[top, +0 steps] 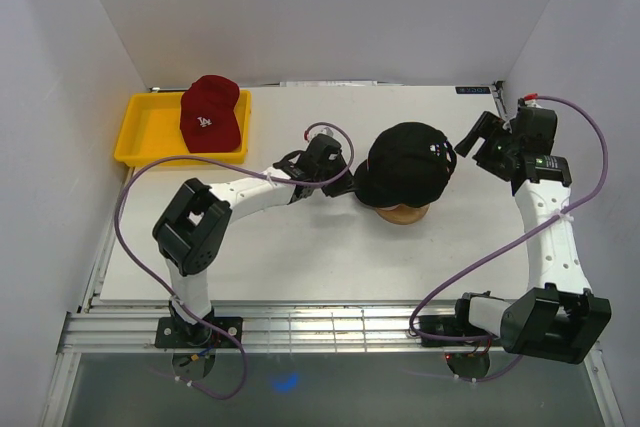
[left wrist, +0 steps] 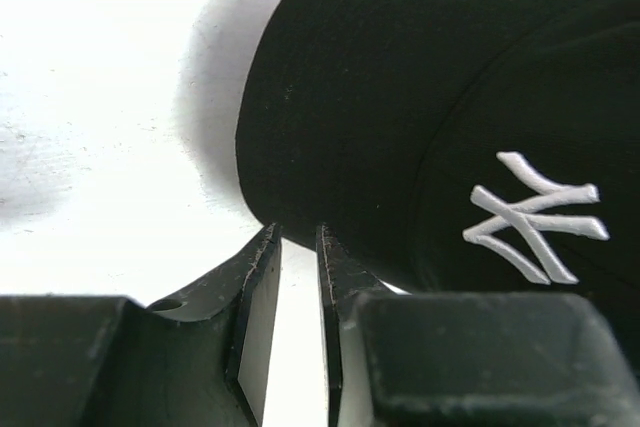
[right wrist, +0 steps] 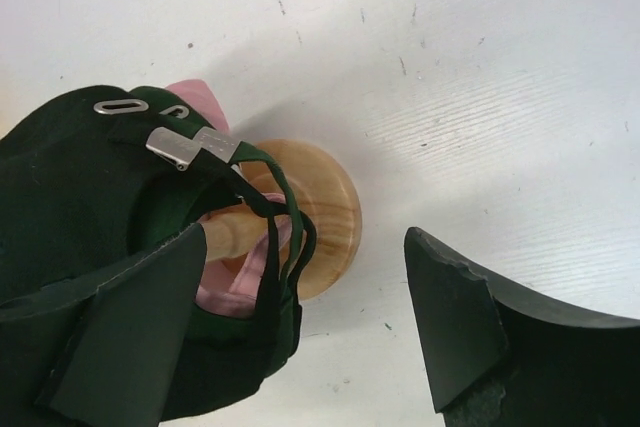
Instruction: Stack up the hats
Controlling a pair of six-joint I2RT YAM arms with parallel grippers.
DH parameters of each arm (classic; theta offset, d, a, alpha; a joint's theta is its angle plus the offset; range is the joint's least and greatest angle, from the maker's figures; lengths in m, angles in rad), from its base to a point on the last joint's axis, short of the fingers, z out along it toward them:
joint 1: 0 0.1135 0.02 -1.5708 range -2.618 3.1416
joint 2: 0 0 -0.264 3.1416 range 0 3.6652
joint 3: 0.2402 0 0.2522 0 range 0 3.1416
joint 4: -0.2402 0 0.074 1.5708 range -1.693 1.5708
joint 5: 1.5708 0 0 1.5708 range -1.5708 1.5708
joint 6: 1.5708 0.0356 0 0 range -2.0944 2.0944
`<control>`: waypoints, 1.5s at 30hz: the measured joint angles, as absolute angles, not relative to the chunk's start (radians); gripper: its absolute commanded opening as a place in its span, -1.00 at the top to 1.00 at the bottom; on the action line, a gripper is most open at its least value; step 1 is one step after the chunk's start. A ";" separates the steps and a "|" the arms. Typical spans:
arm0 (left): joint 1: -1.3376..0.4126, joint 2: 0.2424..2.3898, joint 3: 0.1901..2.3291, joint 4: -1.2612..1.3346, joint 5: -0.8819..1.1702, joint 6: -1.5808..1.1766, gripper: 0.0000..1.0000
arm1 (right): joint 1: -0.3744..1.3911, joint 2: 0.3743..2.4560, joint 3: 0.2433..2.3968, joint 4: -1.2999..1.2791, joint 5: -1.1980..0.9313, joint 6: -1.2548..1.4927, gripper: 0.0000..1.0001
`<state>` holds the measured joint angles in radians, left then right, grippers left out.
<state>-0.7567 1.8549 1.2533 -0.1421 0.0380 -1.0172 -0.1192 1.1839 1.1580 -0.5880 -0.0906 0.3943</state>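
Right pincer [right wrist: 305,242] gapes wide, empty, beside the black hat [right wrist: 70,177] on its wooden stand [right wrist: 330,197]; left pincer [left wrist: 296,235], narrowly parted, holds nothing at the brim [left wrist: 330,97].

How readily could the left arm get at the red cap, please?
Probably yes: the red cap lies uncovered in the tray on its side, and nothing stands between it and the left gripper.

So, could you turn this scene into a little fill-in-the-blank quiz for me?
1. The red cap lies in a shallow tray coloured ___.
2. The dark cap with the NY logo sits on a round stand made of ___.
3. The right gripper has its jaws standing wide ___.

Missing words: yellow; wood; open.
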 measured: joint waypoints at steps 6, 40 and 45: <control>-0.754 1.814 1.282 -0.211 0.004 -0.970 0.17 | -0.147 1.173 1.158 -0.612 -0.083 0.393 -0.84; 0.030 2.198 2.121 -0.522 -0.232 -0.504 -0.78 | -0.088 1.085 1.275 -0.613 -0.411 0.408 -0.73; 0.050 2.213 2.095 -0.509 -0.260 -0.478 -0.73 | -0.077 1.097 1.275 -0.595 -0.411 0.409 -0.72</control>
